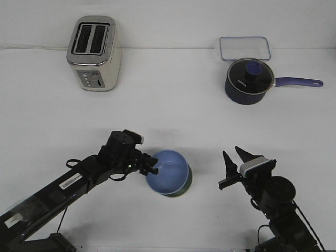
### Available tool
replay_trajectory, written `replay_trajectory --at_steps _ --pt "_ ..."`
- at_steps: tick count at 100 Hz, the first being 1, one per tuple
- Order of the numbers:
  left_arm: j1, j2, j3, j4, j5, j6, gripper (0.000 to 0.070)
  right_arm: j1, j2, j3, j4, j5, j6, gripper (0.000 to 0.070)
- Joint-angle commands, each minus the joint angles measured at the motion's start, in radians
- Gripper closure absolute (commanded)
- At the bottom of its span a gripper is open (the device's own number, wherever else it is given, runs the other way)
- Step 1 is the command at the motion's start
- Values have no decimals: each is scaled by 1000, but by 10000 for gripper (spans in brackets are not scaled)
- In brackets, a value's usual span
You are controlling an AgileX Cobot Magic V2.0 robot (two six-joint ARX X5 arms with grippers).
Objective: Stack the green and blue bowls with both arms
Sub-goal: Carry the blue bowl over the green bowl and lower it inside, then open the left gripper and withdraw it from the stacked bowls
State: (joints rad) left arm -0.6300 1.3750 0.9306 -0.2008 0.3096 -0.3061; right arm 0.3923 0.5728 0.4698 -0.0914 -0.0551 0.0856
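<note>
The periwinkle blue bowl (167, 173) is held just over the sage green bowl (187, 184), of which only a sliver of rim shows at the lower right, on the table front and centre. My left gripper (151, 165) is at the blue bowl's left rim, its fingers closed on it. My right gripper (234, 157) is open and empty, fingers pointing up, well to the right of the bowls.
A cream toaster (94, 53) stands at the back left. A dark navy saucepan (249, 80) with glass lid and long blue handle is at the back right, with a clear lidded container (245, 48) behind it.
</note>
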Motion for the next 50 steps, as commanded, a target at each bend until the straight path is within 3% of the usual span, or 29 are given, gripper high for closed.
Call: replay_trajectory --at_steps 1,13,25,29,39,50 --pt "-18 29 17 25 -2 -12 686 5 4 2 9 -1 -4 434" --pt "-32 56 17 27 6 -6 651 5 4 2 9 -1 -4 434" --pt "-36 55 17 48 31 4 302 5 4 2 9 0 -4 434" --pt "-36 50 17 55 31 4 243 5 4 2 9 0 -4 434" --pt "-13 19 19 74 18 9 238 5 4 2 9 1 -4 434" --pt "39 -50 28 68 -80 40 238 5 4 2 10 4 -5 434"
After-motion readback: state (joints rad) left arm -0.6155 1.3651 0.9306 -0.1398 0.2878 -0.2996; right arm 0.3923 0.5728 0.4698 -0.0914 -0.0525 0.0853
